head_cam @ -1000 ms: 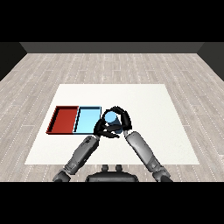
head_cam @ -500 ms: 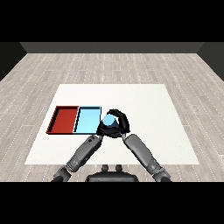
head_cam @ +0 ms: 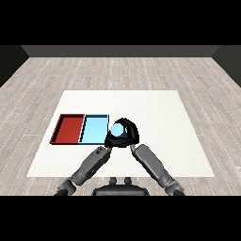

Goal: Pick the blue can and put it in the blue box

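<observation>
The blue can (head_cam: pixel 116 129) is held above the table just right of the light blue tray (head_cam: pixel 93 130), its pale top facing me. My right hand (head_cam: pixel 129 135) is curled round the can. My left hand (head_cam: pixel 108 142) sits right under and against the right hand, at the tray's near right corner, and is mostly hidden by it. The red tray (head_cam: pixel 68 128) lies to the left of the blue one, touching it.
Both trays lie on the left half of the white table (head_cam: pixel 160 117). Both forearms meet near the table's front middle. Wooden floor surrounds the table.
My right hand has kept the blue can in about the same place, just right of the blue tray. The left hand has stayed close beneath it.
</observation>
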Tool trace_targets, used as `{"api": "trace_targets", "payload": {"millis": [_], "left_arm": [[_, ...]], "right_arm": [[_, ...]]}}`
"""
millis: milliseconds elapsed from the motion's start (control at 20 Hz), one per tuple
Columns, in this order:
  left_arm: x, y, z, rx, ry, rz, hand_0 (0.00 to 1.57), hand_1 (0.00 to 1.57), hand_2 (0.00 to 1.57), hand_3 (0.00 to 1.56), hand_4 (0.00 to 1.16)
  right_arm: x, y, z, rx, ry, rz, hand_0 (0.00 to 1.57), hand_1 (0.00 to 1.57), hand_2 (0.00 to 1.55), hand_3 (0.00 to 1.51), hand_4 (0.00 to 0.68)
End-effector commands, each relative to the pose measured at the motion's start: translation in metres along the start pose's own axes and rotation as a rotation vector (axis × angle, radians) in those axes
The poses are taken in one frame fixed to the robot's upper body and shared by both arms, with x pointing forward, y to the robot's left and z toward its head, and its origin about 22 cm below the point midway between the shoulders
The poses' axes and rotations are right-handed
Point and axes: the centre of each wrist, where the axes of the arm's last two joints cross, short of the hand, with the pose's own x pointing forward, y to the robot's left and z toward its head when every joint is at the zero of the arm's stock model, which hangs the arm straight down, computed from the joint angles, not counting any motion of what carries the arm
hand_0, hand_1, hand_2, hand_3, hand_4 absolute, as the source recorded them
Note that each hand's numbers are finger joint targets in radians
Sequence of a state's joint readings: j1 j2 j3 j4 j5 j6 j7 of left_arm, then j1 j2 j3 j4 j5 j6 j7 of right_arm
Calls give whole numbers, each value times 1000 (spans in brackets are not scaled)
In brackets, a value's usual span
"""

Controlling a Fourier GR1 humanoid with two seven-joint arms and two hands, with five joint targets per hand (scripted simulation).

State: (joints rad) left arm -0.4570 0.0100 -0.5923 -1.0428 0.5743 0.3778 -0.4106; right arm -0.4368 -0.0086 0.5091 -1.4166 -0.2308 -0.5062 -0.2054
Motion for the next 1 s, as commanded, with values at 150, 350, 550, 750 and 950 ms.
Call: {"api": "trace_targets", "payload": {"millis": [150, 350, 550, 750, 950], "left_arm": [[-8, -10, -11, 29, -22, 49, 1571, 1571, 1571, 1499, 914], [-21, 5, -13, 22, -86, 52, 1571, 1571, 1571, 1506, 1072], [-17, -2, -1, 42, -152, 29, 1571, 1571, 1571, 1538, 1043], [-10, -1, -10, 48, -157, 20, 1571, 1571, 1571, 1535, 1122], [-16, 22, -16, 51, -156, 26, 1571, 1571, 1571, 1528, 1133]], "right_arm": [[-5, -6, 6, -2, 21, -39, 1444, 1444, 1441, 1394, 617], [2, -5, -10, 8, 18, -47, 1414, 1414, 1438, 1390, 588], [-2, -7, 17, 63, 78, -44, 824, 824, 926, 622, 31], [3, -5, -2, 87, 51, 9, 0, 0, 0, 0, 0], [-5, -2, 2, 92, 58, -8, 0, 0, 0, 0, 0]]}}
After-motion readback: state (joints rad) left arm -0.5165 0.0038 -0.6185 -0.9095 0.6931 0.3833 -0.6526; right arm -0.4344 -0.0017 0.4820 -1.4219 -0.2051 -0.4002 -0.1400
